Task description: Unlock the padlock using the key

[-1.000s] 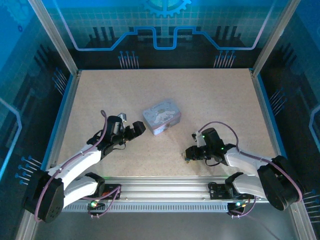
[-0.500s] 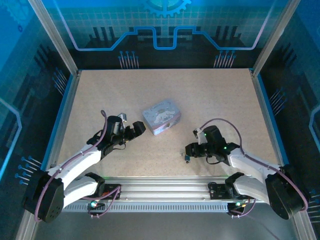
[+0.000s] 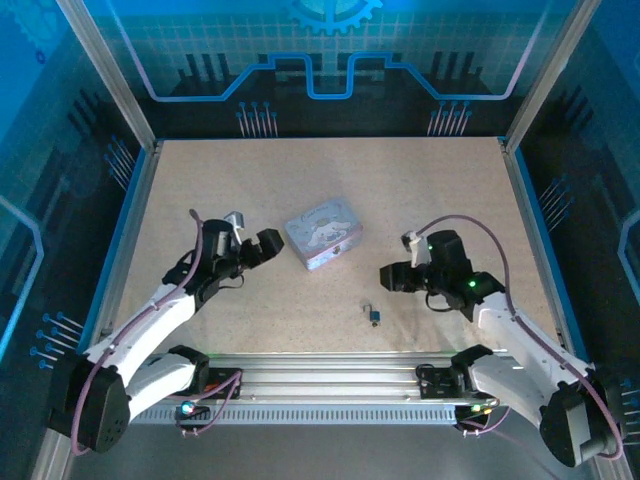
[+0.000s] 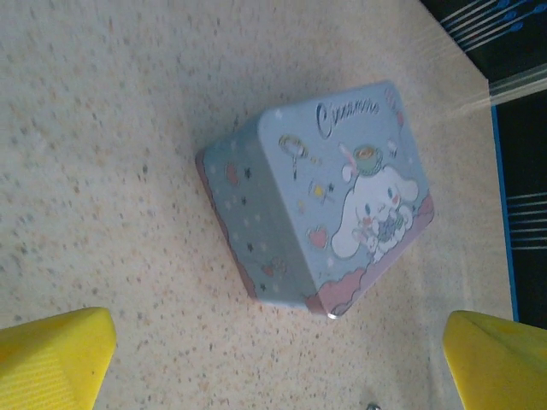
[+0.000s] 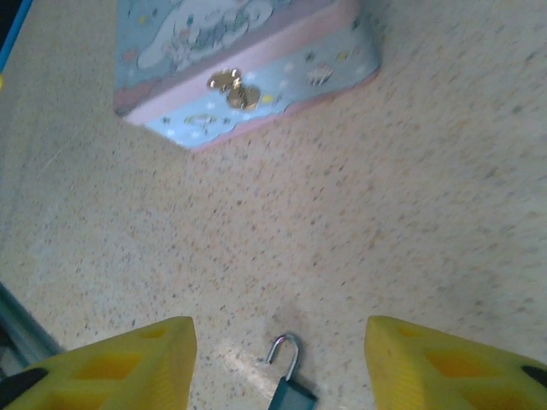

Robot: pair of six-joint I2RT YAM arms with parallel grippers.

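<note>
The padlock [image 3: 372, 315] lies on the speckled table near the front, a small dark body with a thin shackle. In the right wrist view the padlock [image 5: 288, 377] lies flat with one end of its shackle free of the body. My right gripper [image 5: 278, 333] hovers above it, open, with its yellow fingers [image 5: 120, 367] wide apart and nothing between them. From above, the right gripper [image 3: 390, 277] sits just behind and right of the padlock. My left gripper [image 3: 268, 245] is open, left of the tin, and stands wide [image 4: 278, 350] in its wrist view. The key is hidden.
A silvery-lavender cartoon tin [image 3: 322, 232] stands mid-table between the two grippers; its gold clasp [image 5: 233, 88] faces the right wrist camera. The tin [image 4: 325, 196] is seen close in the left wrist view. Blue rails [image 3: 128, 235] border the table.
My right gripper has opened, lifted off the padlock and drawn back to the right, leaving the padlock on the table. The left gripper shifted slightly farther from the front edge.
</note>
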